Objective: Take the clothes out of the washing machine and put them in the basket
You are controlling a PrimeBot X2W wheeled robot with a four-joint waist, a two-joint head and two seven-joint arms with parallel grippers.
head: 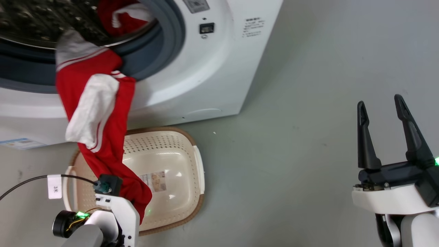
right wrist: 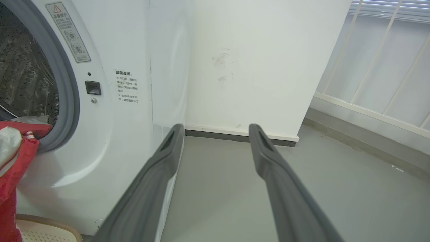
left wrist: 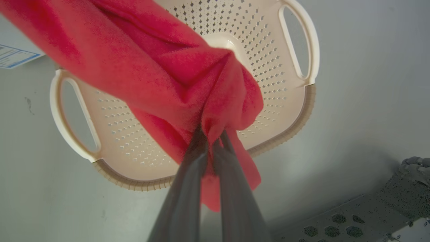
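Transfer step: your left pincer [left wrist: 210,134] pinches the red garment [head: 99,103] by its low end over the basket [head: 199,168], top draped from the washing machine [head: 223,68]; right pincer [head: 379,99] spread, idle; next, probably let go.

Grey floor [head: 308,103], white wall [right wrist: 262,67]

Right end effector [head: 379,101]: long black fingers [head: 366,144], white wrist shell [head: 384,202], green LED [head: 437,161]; left: black cable [head: 34,180], white tag [head: 54,186].
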